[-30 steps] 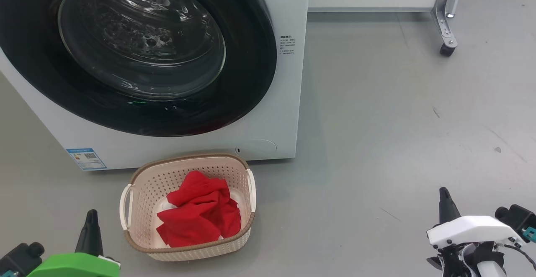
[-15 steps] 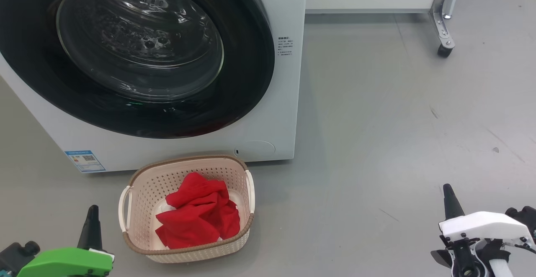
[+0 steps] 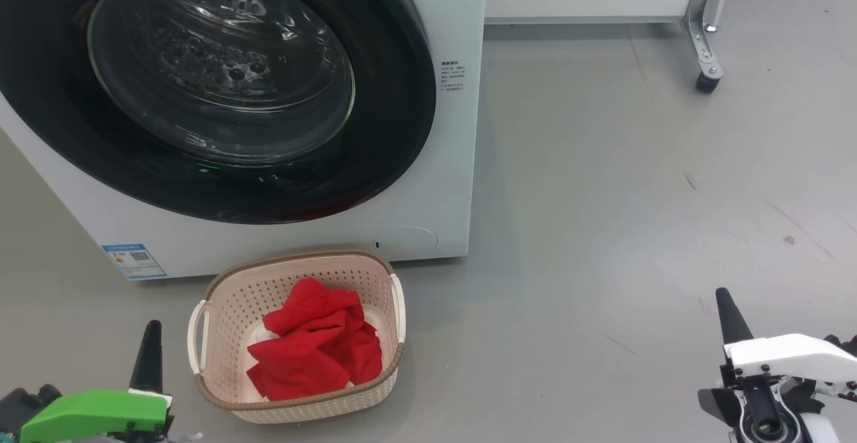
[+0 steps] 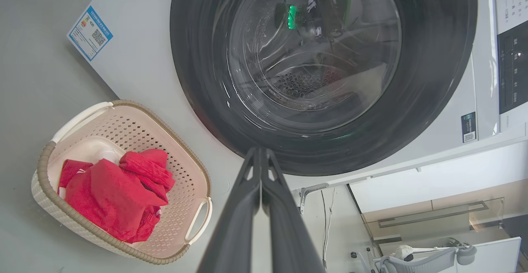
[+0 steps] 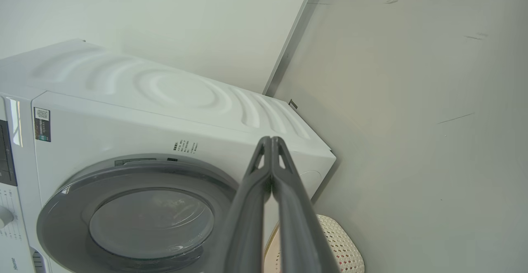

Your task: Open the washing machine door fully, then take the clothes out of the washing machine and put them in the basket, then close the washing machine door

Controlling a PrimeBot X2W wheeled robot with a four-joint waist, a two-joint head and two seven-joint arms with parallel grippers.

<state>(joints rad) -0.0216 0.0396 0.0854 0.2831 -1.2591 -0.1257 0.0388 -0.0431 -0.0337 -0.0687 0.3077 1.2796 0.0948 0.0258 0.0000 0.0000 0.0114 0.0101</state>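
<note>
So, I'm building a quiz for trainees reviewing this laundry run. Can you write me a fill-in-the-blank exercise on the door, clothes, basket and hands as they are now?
1. The washing machine door is ____.
2. The clothes lying in the basket are ____ in colour.
3. The basket stands on the ____, in front of the washing machine.
4. The left hand and the right hand are both shut and hold ____.

Missing words: closed; red; floor; nothing.
</note>
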